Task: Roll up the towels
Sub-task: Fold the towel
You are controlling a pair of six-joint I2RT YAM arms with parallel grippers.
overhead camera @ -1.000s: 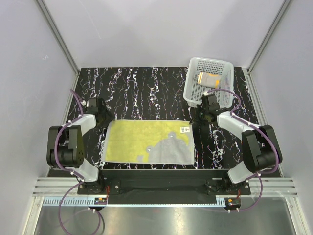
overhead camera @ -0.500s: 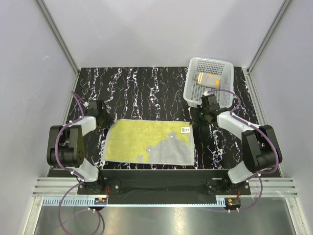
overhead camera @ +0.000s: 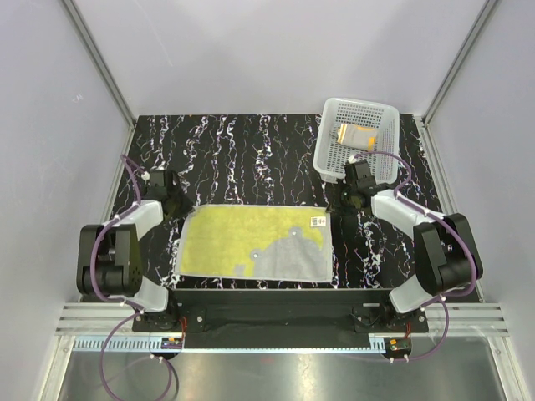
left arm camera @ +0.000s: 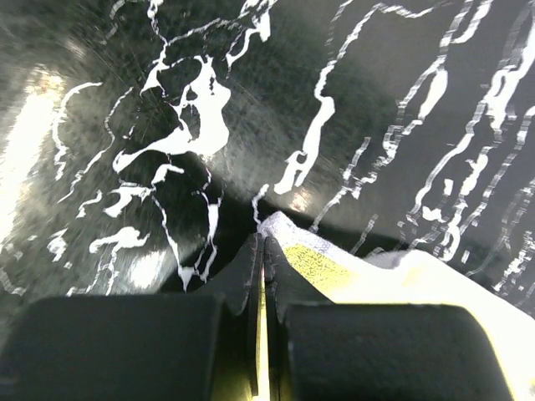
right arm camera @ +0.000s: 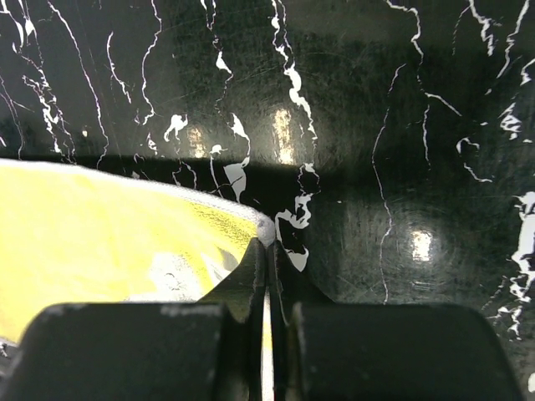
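The yellow towel (overhead camera: 242, 238) lies spread flat on the black marbled table, with a grey pattern at the near right. My left gripper (overhead camera: 179, 208) is shut on the towel's far left corner; the left wrist view shows the gripper (left arm camera: 262, 244) pinching the yellow towel (left arm camera: 351, 271). My right gripper (overhead camera: 335, 204) is shut on the far right corner, and the right wrist view shows the gripper (right arm camera: 267, 247) closed over the yellow towel (right arm camera: 109, 225). The orange towel (overhead camera: 355, 134) lies folded inside the basket.
A white perforated basket (overhead camera: 359, 103) stands at the far right of the table (overhead camera: 251, 159), just behind my right gripper. Grey walls and metal frame posts close in the table on three sides.
My left gripper has closed onto the yellow towel's far left corner, and the left arm has shifted a little. The right gripper has kept its hold and the towel still lies flat.
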